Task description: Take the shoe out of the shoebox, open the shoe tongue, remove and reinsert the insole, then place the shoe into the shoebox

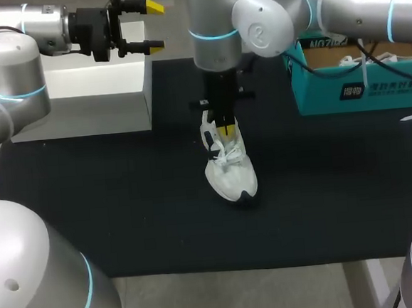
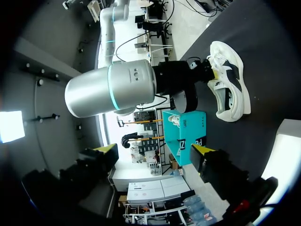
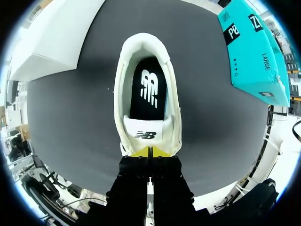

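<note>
The white shoe [image 1: 229, 172] stands upright in the middle of the dark mat [image 1: 124, 203] on the surface, toe toward the near edge, with its black insole [image 3: 148, 89] lying inside. My right tool [image 3: 149, 151] comes straight down onto it, yellow tips pressed together at the edge of the tongue [image 3: 143, 134]; I cannot tell whether any fabric is caught between them. My left tool [image 1: 152, 28] hangs open above the white box [image 1: 94, 98] at far left, and the teal shoebox [image 1: 358, 88] sits at far right.
</note>
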